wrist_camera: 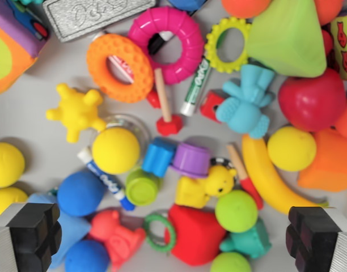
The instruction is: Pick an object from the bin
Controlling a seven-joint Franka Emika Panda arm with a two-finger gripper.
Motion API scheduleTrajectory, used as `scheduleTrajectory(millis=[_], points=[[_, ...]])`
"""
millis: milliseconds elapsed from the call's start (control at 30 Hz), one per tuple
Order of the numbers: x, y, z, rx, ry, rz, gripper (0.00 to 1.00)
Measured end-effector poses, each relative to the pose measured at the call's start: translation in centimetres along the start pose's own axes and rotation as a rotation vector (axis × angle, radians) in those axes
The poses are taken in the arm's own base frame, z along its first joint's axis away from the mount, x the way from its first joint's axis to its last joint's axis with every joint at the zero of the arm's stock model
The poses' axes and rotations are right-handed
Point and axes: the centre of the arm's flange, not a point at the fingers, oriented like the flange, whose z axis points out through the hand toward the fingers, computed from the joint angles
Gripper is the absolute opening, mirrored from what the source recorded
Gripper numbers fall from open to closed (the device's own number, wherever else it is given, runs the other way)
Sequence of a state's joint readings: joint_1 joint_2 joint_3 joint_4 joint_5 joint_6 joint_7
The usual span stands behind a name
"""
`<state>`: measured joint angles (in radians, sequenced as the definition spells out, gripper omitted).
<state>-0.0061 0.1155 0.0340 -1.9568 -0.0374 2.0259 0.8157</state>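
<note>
The gripper [173, 241] looks straight down into the bin, its two black finger pads [34, 235] showing at the near corners of the wrist view, one at the left and one at the right. The jaws stand wide apart and hold nothing; they hang above the toys without touching any.

Nearest, between the pads, lie a red plastic block [199, 235], a red rubbery figure [114, 235] just left of it with a thin green ring [160, 231] between them, a lime green ball [236, 211] and a teal animal figure [250, 242]. Two blue foam balls [80, 194] sit at the near left.

In the middle band a yellow ball [115, 150] rests on a clear round lid [136, 127], with a blue-capped marker [102, 178] running beneath it. To its right are a blue plastic block [158, 157], a purple cup [191, 160], a small yellow duck-like toy [204, 188] and a yellow plastic banana [270, 178]. Another yellow ball [291, 148] touches the banana's far end. Two more yellow balls [6, 164] lie at the left edge.

Farther, a yellow knobbly star toy [77, 111] sits left, a light blue bear figure [244, 102] right of centre, and a red apple [312, 101] beside it. Beyond are an orange bumpy ring [119, 68] overlapping a pink glossy ring [169, 44], a green-capped marker [196, 88], a yellow-green gear-edged ring [230, 42] and a large light green cone [287, 37]. The bare grey floor of the bin [37, 88] shows at the left.
</note>
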Motion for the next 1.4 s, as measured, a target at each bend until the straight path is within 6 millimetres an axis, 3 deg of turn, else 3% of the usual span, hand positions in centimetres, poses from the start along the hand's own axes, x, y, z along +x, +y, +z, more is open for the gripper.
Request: scheduleTrajectory(millis=[500,1400], points=[[-0.1,-0.7,2.8,0.007,0.003,-0.048,1.0],[-0.6,-3.0,11.7,0.034,0.009,-0.207,1.0]])
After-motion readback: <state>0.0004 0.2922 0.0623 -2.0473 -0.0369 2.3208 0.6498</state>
